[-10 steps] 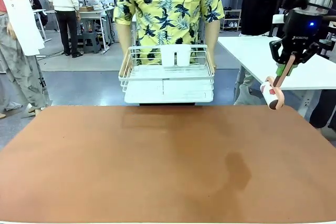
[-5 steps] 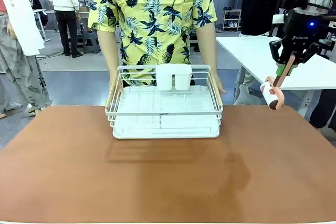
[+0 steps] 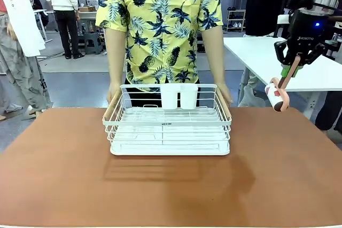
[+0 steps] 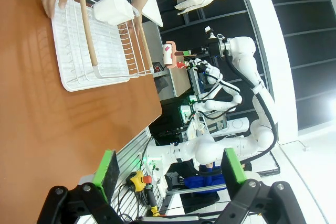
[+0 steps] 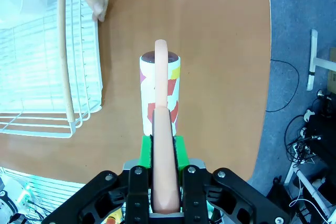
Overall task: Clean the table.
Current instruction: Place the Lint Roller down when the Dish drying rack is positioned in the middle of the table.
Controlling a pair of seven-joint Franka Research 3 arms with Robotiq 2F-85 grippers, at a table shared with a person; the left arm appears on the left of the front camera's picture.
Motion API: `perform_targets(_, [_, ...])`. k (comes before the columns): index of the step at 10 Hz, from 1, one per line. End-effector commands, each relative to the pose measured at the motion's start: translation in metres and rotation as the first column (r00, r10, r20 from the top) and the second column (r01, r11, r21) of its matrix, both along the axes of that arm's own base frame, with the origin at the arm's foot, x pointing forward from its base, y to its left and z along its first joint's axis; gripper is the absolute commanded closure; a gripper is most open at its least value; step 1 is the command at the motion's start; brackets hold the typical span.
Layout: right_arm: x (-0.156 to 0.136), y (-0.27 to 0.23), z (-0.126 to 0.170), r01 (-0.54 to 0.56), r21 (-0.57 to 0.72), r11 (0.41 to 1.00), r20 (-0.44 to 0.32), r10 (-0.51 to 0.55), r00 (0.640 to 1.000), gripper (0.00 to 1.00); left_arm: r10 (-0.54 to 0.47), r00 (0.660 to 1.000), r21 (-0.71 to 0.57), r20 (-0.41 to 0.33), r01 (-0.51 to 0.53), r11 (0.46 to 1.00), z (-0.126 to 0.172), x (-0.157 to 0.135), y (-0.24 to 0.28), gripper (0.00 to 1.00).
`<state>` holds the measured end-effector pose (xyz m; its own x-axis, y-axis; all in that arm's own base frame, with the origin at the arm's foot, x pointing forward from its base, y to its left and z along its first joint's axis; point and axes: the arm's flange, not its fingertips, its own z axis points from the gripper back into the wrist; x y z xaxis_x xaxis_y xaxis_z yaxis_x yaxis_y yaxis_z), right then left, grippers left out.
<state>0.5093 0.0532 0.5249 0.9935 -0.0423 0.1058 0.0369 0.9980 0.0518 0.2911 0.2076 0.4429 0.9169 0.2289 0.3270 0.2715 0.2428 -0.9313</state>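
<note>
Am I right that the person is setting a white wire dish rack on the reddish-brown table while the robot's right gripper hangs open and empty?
Not quite: the right gripper is not open and empty but shut on the pink handle of a lint roller, as the right wrist view shows. The person's hands do hold the white wire dish rack on the reddish-brown table.

The table (image 3: 64, 185) runs off the front view's edges, and the dish rack (image 5: 37, 66) is cropped at the right wrist view's left edge.

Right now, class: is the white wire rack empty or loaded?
Empty apart from its white cup holder: bare wires show across the dish rack.
</note>
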Motion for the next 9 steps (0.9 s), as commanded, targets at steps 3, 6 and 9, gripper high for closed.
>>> perform_targets(3, [-0.0054, 0.0006, 0.0010, 0.000, -0.003, 1.000, 0.001, 0.000, 1.000, 0.79, 0.000, 1.000, -0.004, 0.005, 0.000, 1.000, 0.0032, -0.0028, 0.0011, 0.00])
perform_targets(6, [-0.0054, 0.0006, 0.0010, 0.000, -0.003, 1.000, 0.001, 0.000, 1.000, 0.79, 0.000, 1.000, -0.004, 0.005, 0.000, 1.000, 0.0032, -0.0028, 0.0011, 0.00])
perform_targets(9, [-0.0054, 0.0006, 0.0010, 0.000, -0.003, 1.000, 0.001, 0.000, 1.000, 0.79, 0.000, 1.000, -0.004, 0.005, 0.000, 1.000, 0.0032, -0.0028, 0.0011, 0.00])
